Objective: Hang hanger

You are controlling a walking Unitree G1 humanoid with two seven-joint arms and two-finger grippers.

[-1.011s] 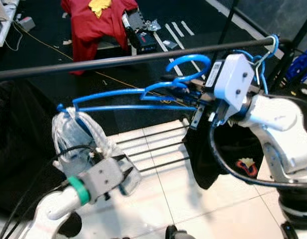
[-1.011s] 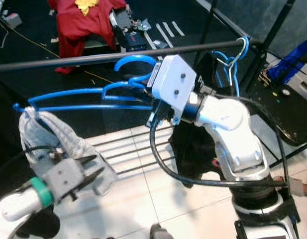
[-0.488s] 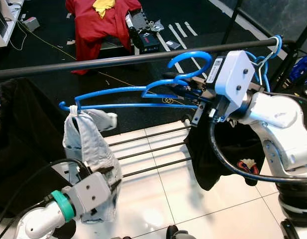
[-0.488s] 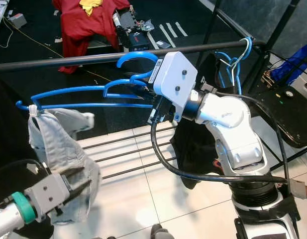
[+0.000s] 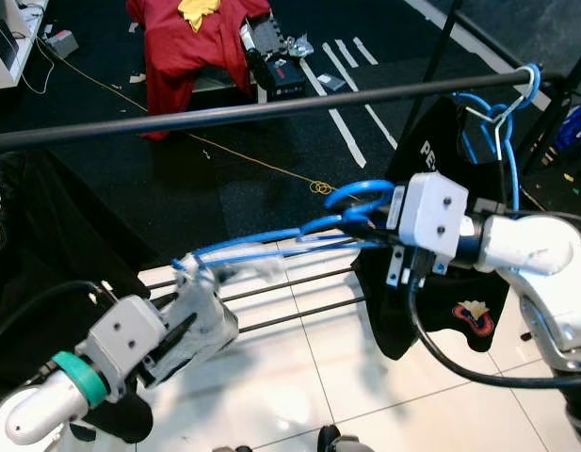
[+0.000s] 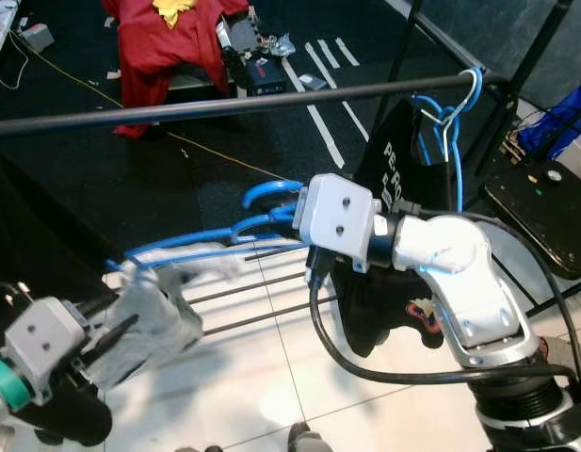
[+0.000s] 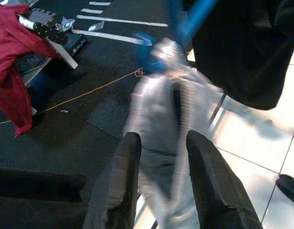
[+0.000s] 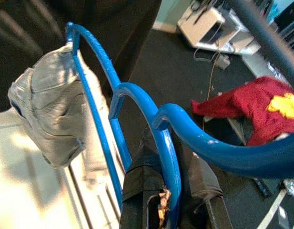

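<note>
Nearest, the left gripper (image 5: 182,331) hovered by the grey garment (image 6: 153,315), its fingers (image 7: 120,188) slightly parted and holding nothing. That cloth hung limp and soft from the far tip of the hanger (image 5: 271,247). The right gripper (image 8: 161,200) was clamped on the hanger just below its hook (image 5: 361,195), carrying it low, well under the rail (image 5: 252,111). The hanger looked light, stiff and smooth, likely to swing with its uneven load; the neck seemed the firmest place to hold. Beyond, a black shirt (image 5: 431,282) hung on the rail.
</note>
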